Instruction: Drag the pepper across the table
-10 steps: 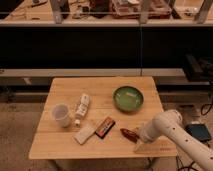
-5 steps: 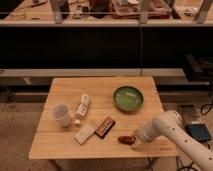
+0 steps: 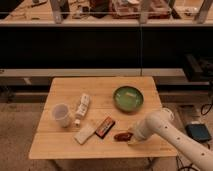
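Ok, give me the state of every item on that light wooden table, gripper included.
small dark red-brown pepper: lying flat near the front edge of the light wooden table.
gripper: down at the pepper's right end.
round green bowl: upright.
white cup: upright, mouth up.
small white bottle: on its side.
flat black-and-red bar: lying flat.
pale flat packet: lying flat, beside the bar.

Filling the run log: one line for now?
hand: down at table front, beside pepper | pepper: lying flat, near black-and-red bar
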`<state>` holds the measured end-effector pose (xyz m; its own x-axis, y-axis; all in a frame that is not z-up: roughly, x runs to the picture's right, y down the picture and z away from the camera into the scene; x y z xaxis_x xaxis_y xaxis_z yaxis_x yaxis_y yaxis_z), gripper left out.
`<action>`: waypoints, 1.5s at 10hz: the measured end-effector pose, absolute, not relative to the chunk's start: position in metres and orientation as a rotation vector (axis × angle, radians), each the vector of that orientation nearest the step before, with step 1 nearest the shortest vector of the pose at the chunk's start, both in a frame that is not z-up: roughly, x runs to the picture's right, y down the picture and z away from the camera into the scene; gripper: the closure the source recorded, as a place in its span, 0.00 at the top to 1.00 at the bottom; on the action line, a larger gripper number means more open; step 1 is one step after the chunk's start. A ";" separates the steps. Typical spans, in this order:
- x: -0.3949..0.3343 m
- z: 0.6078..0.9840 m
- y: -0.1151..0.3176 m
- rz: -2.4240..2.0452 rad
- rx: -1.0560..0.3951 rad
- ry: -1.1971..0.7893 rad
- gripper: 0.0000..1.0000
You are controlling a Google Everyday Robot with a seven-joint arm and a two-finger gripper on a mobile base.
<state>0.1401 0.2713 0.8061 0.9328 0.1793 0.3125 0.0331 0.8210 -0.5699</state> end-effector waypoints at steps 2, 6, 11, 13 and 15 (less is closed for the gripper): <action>0.120 0.812 0.269 0.029 -0.618 -0.374 0.17; 0.081 0.818 0.264 -0.057 -0.643 -0.401 0.10; 0.049 0.830 0.253 -0.122 -0.658 -0.414 0.10; 0.037 0.831 0.251 -0.152 -0.658 -0.418 0.10; 0.026 0.834 0.245 -0.181 -0.648 -0.419 0.10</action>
<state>0.0260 0.2453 0.8335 0.9013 -0.0336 0.4319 0.2911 0.7852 -0.5465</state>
